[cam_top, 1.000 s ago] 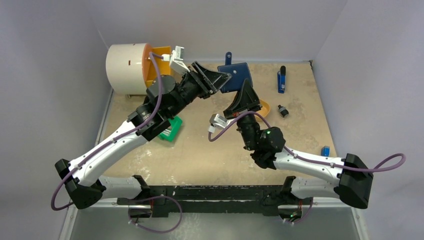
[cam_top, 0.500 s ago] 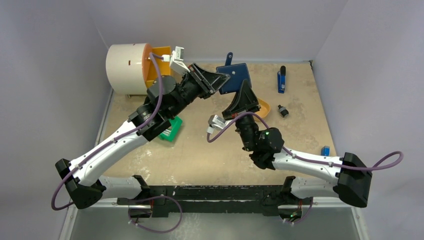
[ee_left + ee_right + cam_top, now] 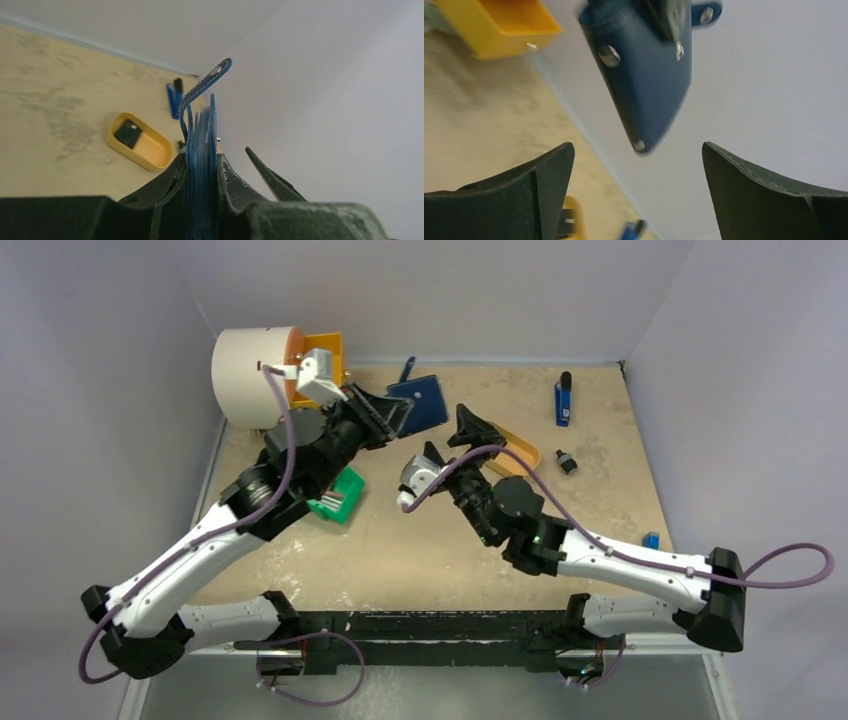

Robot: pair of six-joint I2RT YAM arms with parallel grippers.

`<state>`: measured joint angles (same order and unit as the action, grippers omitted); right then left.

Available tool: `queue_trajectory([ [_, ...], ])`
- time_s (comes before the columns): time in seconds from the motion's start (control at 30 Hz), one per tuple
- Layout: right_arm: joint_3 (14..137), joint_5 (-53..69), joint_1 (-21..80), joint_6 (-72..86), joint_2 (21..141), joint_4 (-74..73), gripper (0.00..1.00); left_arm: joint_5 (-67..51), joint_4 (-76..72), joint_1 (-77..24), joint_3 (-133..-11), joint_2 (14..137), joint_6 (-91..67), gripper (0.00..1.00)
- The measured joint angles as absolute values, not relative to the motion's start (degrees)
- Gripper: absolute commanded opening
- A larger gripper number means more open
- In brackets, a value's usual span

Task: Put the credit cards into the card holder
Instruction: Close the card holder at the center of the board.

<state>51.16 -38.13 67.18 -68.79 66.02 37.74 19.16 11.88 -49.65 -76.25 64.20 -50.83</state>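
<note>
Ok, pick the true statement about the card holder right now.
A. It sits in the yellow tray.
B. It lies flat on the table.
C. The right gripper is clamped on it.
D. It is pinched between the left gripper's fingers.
D: the left wrist view shows the navy card holder squeezed edge-up in the left gripper, while the right gripper has its jaws wide apart, clear of it.

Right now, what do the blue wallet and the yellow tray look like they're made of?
The wallet: probably leather or imitation, matte; light stitching on the strap, shiny metal studs. The tray: likely moulded plastic, smooth; rounded rim, even colour.
</note>
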Motion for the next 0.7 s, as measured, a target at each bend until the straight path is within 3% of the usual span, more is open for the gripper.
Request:
queue_trajectory([
  [0.17,57.12,-21.23,59.18,-39.51,61.30,14.33,0.99,27.79,21.10,-49.63,-76.07,54.61,-41.78,0.00],
  [0.3,55.51,-6.15,46.11,-20.29,57.19,8.34,0.99,28.23,28.01,-49.63,-76.20,48.27,-34.37,0.00],
  [0.5,51.09,16.93,35.38,3.03,54.72,7.16,0.96,15.59,35.51,-49.63,-76.12,49.04,-26.70,0.00],
  [0.7,49.45,37.32,31.33,15.81,51.83,6.98,0.95,1.23,37.78,-49.63,-72.38,50.59,-22.57,0.00],
])
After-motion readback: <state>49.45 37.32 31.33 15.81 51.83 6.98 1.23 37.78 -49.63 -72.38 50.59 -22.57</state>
